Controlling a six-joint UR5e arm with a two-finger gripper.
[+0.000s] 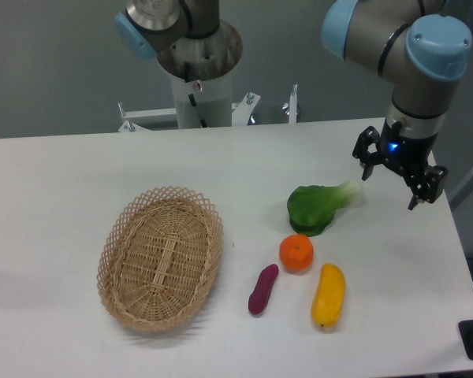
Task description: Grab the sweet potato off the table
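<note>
The sweet potato [262, 289] lies flat on the table [55, 181], just right of the basket [161, 257] and below-left of the orange [296, 253]; it looks light, stiff and smooth-skinned, so a grip across its narrow middle is judged best. The claw [396, 175] hangs wide and empty above the table's right side, well apart from the sweet potato, up and to the right of it past the leafy green [319, 207], though its exact height is hard to judge.
</note>
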